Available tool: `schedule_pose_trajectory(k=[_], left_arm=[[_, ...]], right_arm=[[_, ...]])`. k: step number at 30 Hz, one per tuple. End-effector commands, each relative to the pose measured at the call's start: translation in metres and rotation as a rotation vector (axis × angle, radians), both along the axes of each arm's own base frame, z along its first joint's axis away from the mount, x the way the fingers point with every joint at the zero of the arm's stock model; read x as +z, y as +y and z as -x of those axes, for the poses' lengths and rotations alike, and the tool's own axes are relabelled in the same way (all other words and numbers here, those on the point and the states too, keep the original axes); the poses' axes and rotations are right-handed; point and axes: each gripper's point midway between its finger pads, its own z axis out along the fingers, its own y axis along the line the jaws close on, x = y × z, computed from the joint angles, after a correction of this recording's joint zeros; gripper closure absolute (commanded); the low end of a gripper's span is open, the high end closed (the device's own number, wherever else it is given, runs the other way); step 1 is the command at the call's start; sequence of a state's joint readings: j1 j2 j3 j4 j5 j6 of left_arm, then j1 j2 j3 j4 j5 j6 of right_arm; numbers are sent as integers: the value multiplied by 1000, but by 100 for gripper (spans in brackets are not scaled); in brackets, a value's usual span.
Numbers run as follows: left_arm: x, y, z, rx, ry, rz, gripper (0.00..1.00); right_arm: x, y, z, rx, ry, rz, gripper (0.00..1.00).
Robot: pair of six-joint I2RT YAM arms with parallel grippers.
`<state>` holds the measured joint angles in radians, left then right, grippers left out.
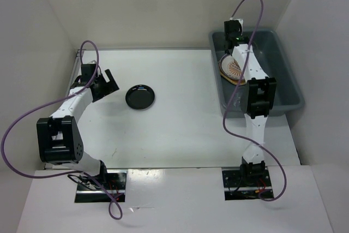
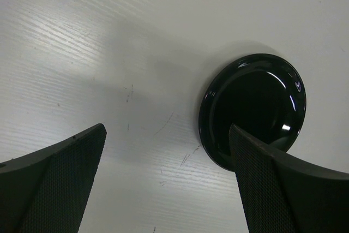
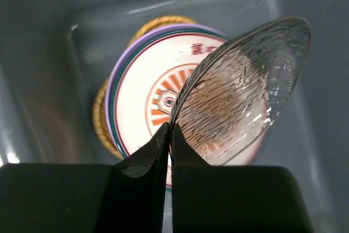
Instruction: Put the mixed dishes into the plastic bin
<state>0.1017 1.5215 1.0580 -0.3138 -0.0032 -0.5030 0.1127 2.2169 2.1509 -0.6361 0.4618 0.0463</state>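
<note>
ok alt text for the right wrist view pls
The right gripper pinches the rim of a smoky translucent dish, tilted on edge over plates stacked inside the grey-blue bin: sunburst plate on top, lavender plate and tan plate beneath.

Left claw (image 2: 166, 129) wide, right claw (image 3: 169, 127) tight.

We log two arms, left arm (image 1: 70, 103) and right arm (image 1: 255, 130): white tubular links, boxy black joint housings. Looping purple cable (image 1: 15, 135) on each. Bases on metal plates (image 1: 101, 180). Left gripper (image 2: 167, 129) fingers matte black, mesh-textured; right gripper (image 3: 170, 126) fingers glossy black.
</note>
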Motion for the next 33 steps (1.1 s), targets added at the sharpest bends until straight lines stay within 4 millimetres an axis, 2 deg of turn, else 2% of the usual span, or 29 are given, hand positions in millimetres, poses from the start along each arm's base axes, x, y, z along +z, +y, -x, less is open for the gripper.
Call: schedule_pose_trajectory(k=[1,5,6,7,9,10,11,13,14,15,18,19,21,22,23,24,25,26,27,28,29,30,31,33], left_arm=[[11,5,-1,17,-41,-20,0],[11,5,-1,17,-41,-20,0],[11,5,-1,17,-41,-20,0],[11,5,-1,17,-41,-20,0],[7,5,-1,17,-30,-19,0],[7,5,-1,17,-30,-19,0],[7,5,-1,17,-30,-19,0],[3,5,-2,17,-21,-18,0],[3,5,-2,17,-21,-18,0],[3,5,-2,17,-21,-18,0],[3,5,-2,17,-21,-18,0],[3,5,-2,17,-21,-18,0],[3,7,-1,23,-20,-24,0],[3,7,-1,23,-20,-25,0],[3,7,-1,23,-20,-25,0],[3,7,-1,23,-20,-25,0],[3,7,-1,23,-20,-25,0],[5,7,-3,23,-29,-25,0],[8,5,-3,16,-39,-19,0],[8,5,-3,16,-39,-18,0],[12,5,-3,16,-48,-19,0],[12,5,-3,16,-48,-19,0],[12,5,-3,16,-48,-19,0],[19,5,-3,16,-68,-21,0]], right_arm=[[2,5,-16,6,-34,-52,96],[-12,10,-23,15,-17,-69,95],[-8,10,-24,10,-31,-77,93],[-15,10,-25,10,-19,-76,91],[-13,11,-29,3,-32,-86,81],[-19,12,-29,-5,-27,-94,68],[-16,12,-29,-5,-27,-94,63],[-12,10,-28,-13,-30,-87,57],[3,10,-29,-12,-60,-91,49],[23,10,-26,-16,-89,-102,45],[65,14,-17,0,-152,-136,32],[98,22,-9,37,-210,-184,29],[113,35,3,75,-227,-259,24],[144,48,17,144,-276,-319,24],[137,60,26,164,-252,-356,22],[141,73,34,197,-257,-381,21],[167,98,49,270,-309,-404,21],[148,117,59,308,-259,-429,21],[145,134,67,339,-248,-447,19],[143,165,79,405,-232,-460,19],[126,184,90,446,-182,-487,19],[123,200,97,475,-170,-510,19],[113,226,110,529,-134,-518,19],[94,252,122,566,-91,-545,19]])
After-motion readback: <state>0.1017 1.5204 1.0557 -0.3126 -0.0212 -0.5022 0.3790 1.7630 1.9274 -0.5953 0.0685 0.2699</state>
